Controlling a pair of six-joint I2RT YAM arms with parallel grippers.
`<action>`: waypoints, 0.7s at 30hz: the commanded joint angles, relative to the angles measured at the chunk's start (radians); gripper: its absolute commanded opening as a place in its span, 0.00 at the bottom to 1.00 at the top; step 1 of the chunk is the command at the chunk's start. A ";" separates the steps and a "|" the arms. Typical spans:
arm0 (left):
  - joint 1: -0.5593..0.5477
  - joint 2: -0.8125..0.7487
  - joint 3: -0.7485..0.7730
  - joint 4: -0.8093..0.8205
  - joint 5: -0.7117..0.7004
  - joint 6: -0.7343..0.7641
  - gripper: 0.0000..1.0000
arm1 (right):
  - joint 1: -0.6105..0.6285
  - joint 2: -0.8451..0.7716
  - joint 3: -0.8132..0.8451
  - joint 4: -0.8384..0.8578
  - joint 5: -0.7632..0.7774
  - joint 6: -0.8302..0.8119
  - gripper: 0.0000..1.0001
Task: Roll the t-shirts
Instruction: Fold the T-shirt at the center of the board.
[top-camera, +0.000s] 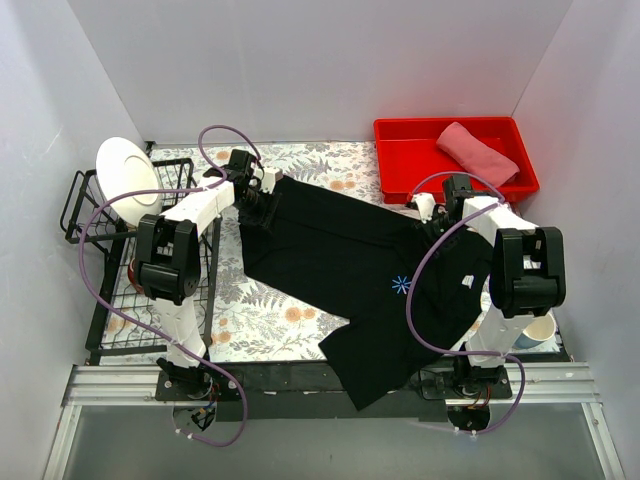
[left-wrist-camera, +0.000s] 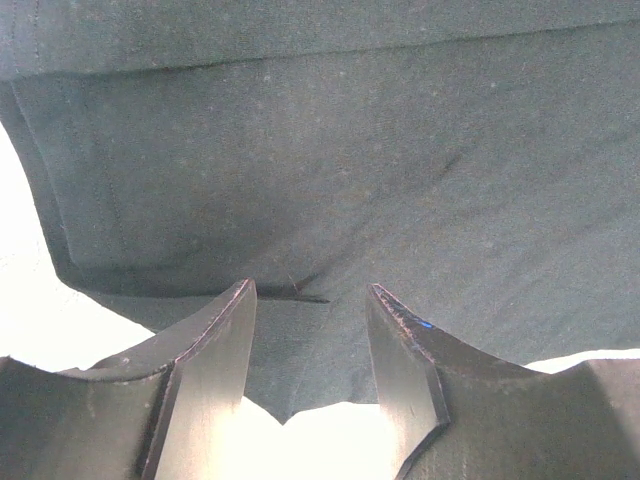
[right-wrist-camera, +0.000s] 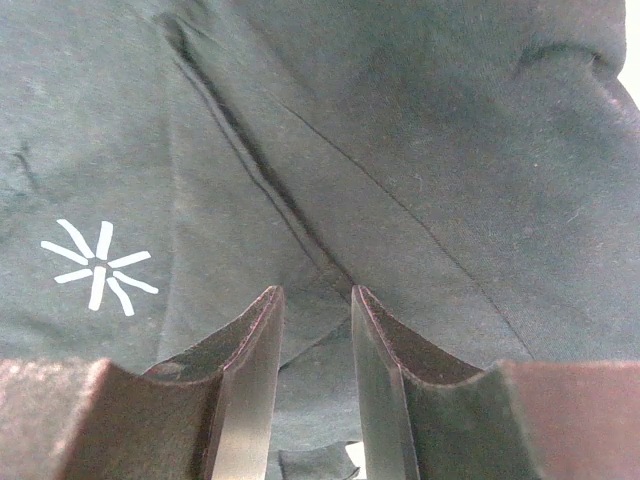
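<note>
Black t-shirt stretches diagonally far-left to near-right — left gripper, right gripper both open over it.

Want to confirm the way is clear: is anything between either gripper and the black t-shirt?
Nothing visible stands between them. The left gripper and the right gripper each have the black t-shirt directly below their open jaws, along its far edge.

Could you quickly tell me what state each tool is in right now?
Left tool: part open above the black t-shirt; not gripping it.
Right tool: part open over the black t-shirt.
</note>
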 joint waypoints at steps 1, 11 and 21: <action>-0.004 -0.024 0.018 0.004 -0.007 0.007 0.47 | -0.008 0.022 0.011 0.011 0.024 -0.020 0.42; -0.013 -0.006 0.044 -0.002 -0.010 0.009 0.48 | -0.010 0.024 -0.008 0.040 0.036 -0.025 0.32; -0.021 0.000 0.047 0.001 -0.013 0.010 0.48 | -0.010 0.007 0.005 0.017 -0.001 -0.025 0.04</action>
